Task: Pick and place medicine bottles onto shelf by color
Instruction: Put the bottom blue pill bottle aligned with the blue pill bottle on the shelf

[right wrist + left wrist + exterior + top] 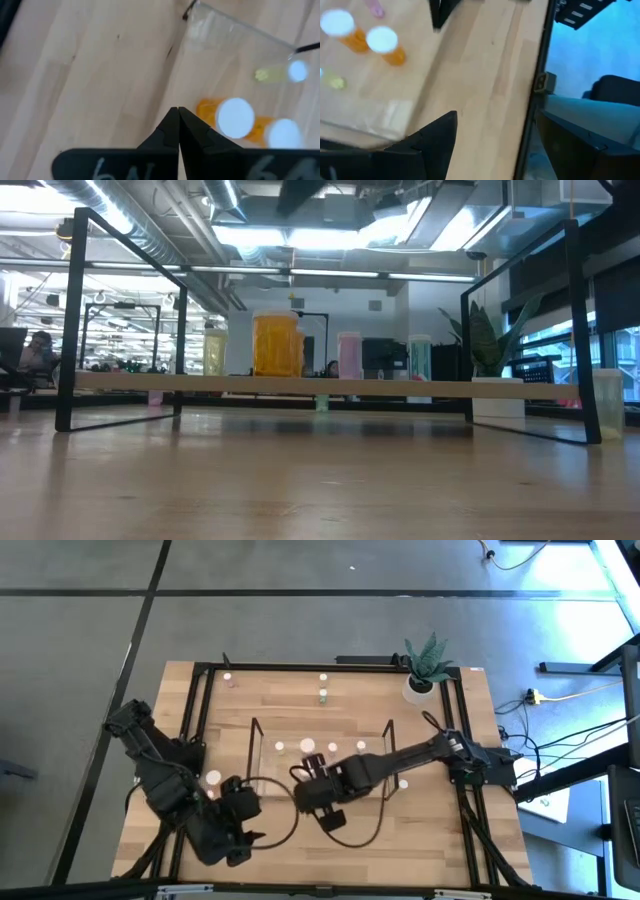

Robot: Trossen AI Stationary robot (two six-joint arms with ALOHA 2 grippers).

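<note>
The right dark arm reaches from the right edge of the light wooden table [300, 690] toward the middle, stretched out long and low. Its gripper [300, 802] is just in front of the near edge of the clear see-through rectangular shelf with thin dark frame edges [320, 755]. In the right wrist view the two dark fingers [176, 131] are pressed together to a point, and nothing is between them. The camera there looks down at the wood and the shelf corner.

The left dark arm is folded at the near left part of the table, with its elbow out to the left. Its gripper [245, 830] is high over the wood, just in front of the shelf's near left corner. Its claw stands wide and holds nothing; the left wrist view shows one dark finger [437, 137] over bare wood.

On the shelf stand several small round medicine bottles with white caps [307, 746]. Two orange ones [235, 117] are side by side near the shelf corner, and a yellowish one [267, 75] is farther in. In the low view an orange bottle [277, 345], a pink one [349, 355] and a greenish one [419, 357] stand in a row on the shelf board. Other small bottles [323, 693] are on the table behind the shelf, near the far edge. A green spiky plant in a white pot [425, 665] stands at the far right corner.
</note>
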